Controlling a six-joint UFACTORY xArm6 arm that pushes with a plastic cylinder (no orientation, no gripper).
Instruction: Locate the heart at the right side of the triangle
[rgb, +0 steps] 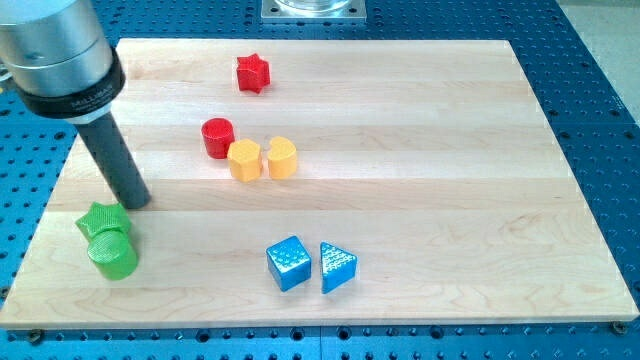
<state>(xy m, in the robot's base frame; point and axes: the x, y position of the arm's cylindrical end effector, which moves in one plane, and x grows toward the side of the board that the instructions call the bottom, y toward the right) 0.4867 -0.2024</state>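
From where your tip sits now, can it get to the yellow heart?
Probably yes. My tip sits beside the green star, and bare board lies between it and the yellow heart, though the yellow hexagon touches the heart's near side.

On the wooden surface (420, 130), my tip (137, 203) rests just above the green star (103, 219), which touches the green cylinder (113, 257) below it. Near the centre, the red cylinder (217, 136), yellow hexagon (244, 160) and yellow heart (282, 157) cluster together. The red star (253, 73) sits alone near the view's top. The blue cube (289, 263) and blue triangle (337, 267) stand side by side near the view's bottom.
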